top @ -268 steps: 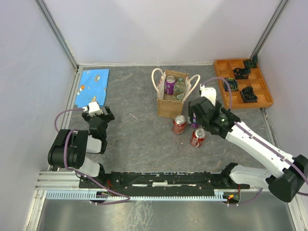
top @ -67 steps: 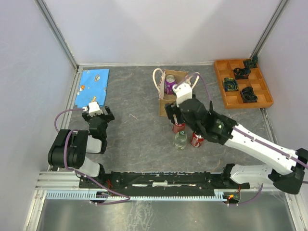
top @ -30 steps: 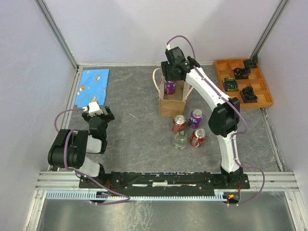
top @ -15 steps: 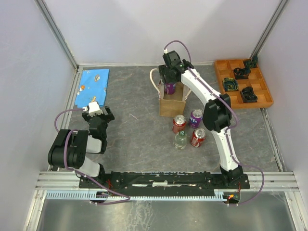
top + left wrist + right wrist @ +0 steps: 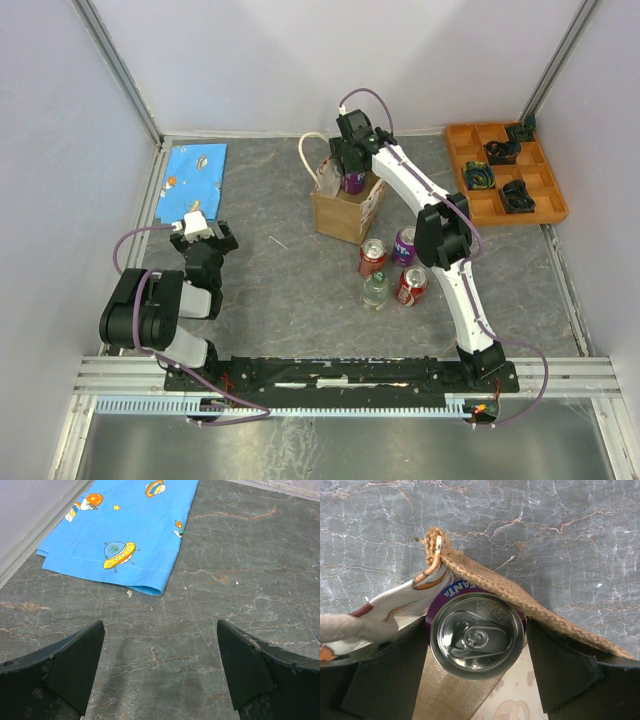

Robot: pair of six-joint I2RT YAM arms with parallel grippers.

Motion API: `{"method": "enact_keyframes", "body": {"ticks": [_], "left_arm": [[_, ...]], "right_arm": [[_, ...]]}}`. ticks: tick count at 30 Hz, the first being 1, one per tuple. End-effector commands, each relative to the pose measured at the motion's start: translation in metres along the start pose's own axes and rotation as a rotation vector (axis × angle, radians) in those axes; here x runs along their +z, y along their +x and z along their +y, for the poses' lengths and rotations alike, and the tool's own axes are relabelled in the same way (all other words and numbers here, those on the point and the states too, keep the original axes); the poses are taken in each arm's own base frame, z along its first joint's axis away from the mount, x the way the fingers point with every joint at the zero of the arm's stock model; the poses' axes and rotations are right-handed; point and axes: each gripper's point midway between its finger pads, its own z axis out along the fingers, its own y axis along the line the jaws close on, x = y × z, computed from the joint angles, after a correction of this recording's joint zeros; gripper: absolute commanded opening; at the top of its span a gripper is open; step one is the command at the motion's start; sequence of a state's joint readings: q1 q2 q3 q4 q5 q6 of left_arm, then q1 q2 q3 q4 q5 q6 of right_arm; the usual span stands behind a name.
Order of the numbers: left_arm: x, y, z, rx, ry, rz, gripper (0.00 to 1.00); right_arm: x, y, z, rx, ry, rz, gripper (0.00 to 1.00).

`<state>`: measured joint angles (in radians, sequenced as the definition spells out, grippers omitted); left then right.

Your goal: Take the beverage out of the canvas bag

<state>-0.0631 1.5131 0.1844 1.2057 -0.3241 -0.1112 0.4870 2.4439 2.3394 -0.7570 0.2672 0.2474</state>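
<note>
The tan canvas bag (image 5: 343,213) stands at the back middle of the table, leaning to the left, with a cream handle (image 5: 311,150) sticking out. A purple can (image 5: 353,181) stands inside it. My right gripper (image 5: 349,163) reaches down into the bag. In the right wrist view the can's silver top (image 5: 476,635) sits between my two fingers, which are closing on its sides, under the bag's woven rim (image 5: 520,597). My left gripper (image 5: 205,240) rests open and empty at the near left; in its wrist view the gripper (image 5: 160,670) has only bare table between the jaws.
Two red cans (image 5: 372,257) (image 5: 411,284), a purple can (image 5: 405,243) and a clear bottle (image 5: 375,290) stand in front of the bag. An orange compartment tray (image 5: 540,205) is at the back right. A blue printed cloth (image 5: 195,172) lies at the back left, also in the left wrist view (image 5: 125,525).
My right gripper went down into the bag and is closing round the purple can. The bag has slid left and tilted. The left arm has not moved.
</note>
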Motion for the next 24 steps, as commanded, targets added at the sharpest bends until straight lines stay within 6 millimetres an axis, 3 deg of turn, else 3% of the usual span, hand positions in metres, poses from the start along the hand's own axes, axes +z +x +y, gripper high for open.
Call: {"method": "enact_keyframes", "body": {"ticks": [1,4,6,7,11,16,24], "left_arm": [[0.006,-0.014,0.002,0.036,-0.015,-0.046,0.99],[0.006,-0.014,0.002,0.036,-0.016,-0.047,0.99],[0.006,-0.013,0.002,0.037,-0.015,-0.045,0.99],[0.006,-0.014,0.002,0.036,-0.016,-0.046,0.99],[0.006,-0.014,0.001,0.036,-0.015,-0.048,0.99],[0.006,-0.014,0.002,0.036,-0.016,-0.047,0.99],[0.006,-0.014,0.002,0.036,-0.015,-0.048,0.99]], "right_arm": [[0.001,-0.020,-0.005,0.013,0.013,-0.061,0.84],[0.004,-0.016,-0.006,0.010,0.020,-0.052,0.80],[0.006,-0.013,-0.006,0.005,0.026,-0.047,0.68],[0.007,-0.011,-0.007,0.002,0.029,-0.045,0.60],[0.006,-0.011,-0.011,0.002,0.048,-0.047,0.01],[-0.015,-0.037,-0.011,0.027,0.026,-0.129,0.00],[-0.082,-0.101,-0.010,0.076,-0.049,-0.336,0.00]]}}
